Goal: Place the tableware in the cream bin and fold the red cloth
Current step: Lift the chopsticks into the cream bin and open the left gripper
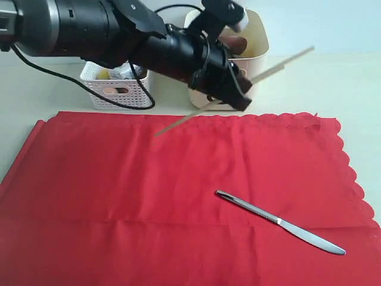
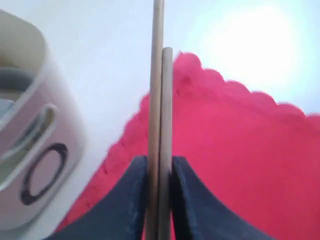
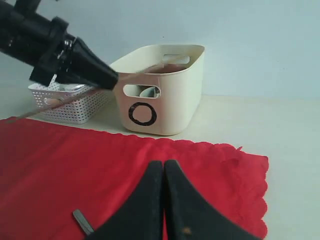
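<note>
**Figure. Chopsticks in transit to the bin.** The left claw point(image 2: 160, 162) was clamped on the two chopsticks point(image 2: 161, 100), pinched side by side between its dark pads. In the left wrist view one stick reached further out than the other. In the exterior view the pair hung tilted in the air just in front of the cream bin point(image 1: 259, 42), sticking out on both sides of the claw. The lower ends were over the far edge of the red cloth point(image 1: 149, 190).

The right claw point(image 3: 163, 167) had its jaws together on nothing and sat well above the level of the cloth. The cloth lay spread flat on the counter point(image 1: 333, 83) with the table knife point(image 1: 280, 221) on it, well apart from both claws. A white lattice basket point(image 1: 119, 92) stood beside the bin.

*Handling.* The sticks are probably light, stiff and smooth, and apt to roll or scissor against each other. A hold near the middle balances them. Their length likely calls for tipping them end-first into the bin.

The knife looks thin, hard and slick, and it lies flat on soft fabric. It is best taken across its narrow handle, and the pinch could catch the cloth as well.

The cloth is limp and light. It is best lifted by a corner or the scalloped edge once the knife is gone.
</note>
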Robot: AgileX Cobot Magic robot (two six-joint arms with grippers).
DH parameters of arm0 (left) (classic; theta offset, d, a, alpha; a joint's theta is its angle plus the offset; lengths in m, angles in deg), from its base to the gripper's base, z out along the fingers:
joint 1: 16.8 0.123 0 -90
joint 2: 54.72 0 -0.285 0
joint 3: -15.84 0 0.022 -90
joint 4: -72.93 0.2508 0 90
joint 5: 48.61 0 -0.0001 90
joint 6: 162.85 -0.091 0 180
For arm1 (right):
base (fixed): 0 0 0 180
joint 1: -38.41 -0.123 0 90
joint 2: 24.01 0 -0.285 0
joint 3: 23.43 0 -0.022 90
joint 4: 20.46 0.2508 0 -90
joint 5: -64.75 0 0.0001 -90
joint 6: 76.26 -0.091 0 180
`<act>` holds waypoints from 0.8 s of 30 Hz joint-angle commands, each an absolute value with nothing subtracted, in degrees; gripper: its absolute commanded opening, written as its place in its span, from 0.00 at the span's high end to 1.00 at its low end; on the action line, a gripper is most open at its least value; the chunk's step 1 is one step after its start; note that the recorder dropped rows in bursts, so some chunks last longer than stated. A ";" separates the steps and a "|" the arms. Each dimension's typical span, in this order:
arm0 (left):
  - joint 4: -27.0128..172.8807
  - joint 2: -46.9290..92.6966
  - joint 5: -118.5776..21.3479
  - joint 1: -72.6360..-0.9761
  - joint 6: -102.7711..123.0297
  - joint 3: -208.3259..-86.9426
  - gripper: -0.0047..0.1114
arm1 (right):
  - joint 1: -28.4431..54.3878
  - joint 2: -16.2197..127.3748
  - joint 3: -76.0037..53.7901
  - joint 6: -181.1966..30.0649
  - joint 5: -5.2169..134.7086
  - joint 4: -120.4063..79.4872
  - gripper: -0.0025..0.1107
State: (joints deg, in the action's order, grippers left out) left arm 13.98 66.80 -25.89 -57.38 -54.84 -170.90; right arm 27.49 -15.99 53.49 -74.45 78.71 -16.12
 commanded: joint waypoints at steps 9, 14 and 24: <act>-2.94 67.64 -41.64 -52.74 -54.38 -182.02 0.96 | 27.40 -16.22 53.79 -74.39 78.37 -16.05 0.98; -8.43 72.14 -43.05 -51.58 -54.38 -190.62 0.96 | 27.40 -16.22 53.79 -74.39 78.37 -16.05 0.98; -11.21 78.91 -48.98 -51.36 -55.70 -200.11 0.91 | 27.40 -16.22 53.79 -74.39 78.37 -16.05 0.98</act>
State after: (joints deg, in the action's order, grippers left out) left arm -11.10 78.91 -47.75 -51.69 -54.73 -199.13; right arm 27.49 -15.99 53.49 -74.45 78.71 -16.12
